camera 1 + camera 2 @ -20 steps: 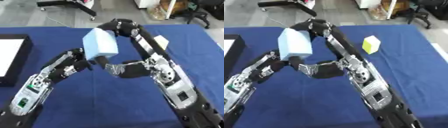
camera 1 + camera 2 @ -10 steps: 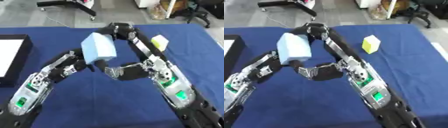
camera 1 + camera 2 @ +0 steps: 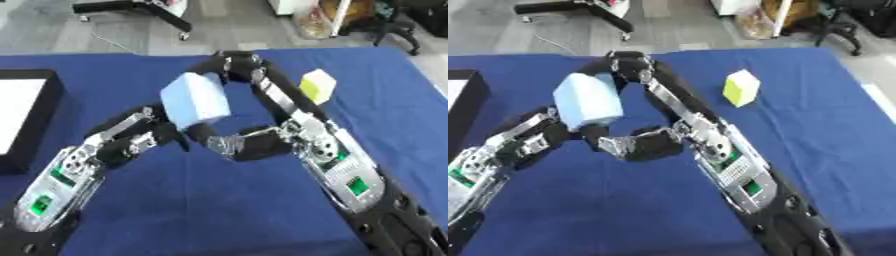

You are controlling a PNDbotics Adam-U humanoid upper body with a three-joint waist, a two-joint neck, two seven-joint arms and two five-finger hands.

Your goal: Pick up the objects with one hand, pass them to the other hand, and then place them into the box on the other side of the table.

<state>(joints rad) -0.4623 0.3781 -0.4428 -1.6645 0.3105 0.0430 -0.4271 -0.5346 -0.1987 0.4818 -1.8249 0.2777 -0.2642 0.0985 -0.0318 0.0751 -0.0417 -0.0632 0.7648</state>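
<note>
Grey floor [image 3: 52,30] beyond the table, black chair [image 3: 398,22].

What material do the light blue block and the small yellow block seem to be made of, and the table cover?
The light blue block, held up between both hands, looks like matte foam or soft plastic: flat colour, no shine, rounded edges. I cannot tell which. The small yellow block has the same dull, even look, so probably the same. The dark blue table cover looks like cloth: no reflections, a soft surface.
</note>
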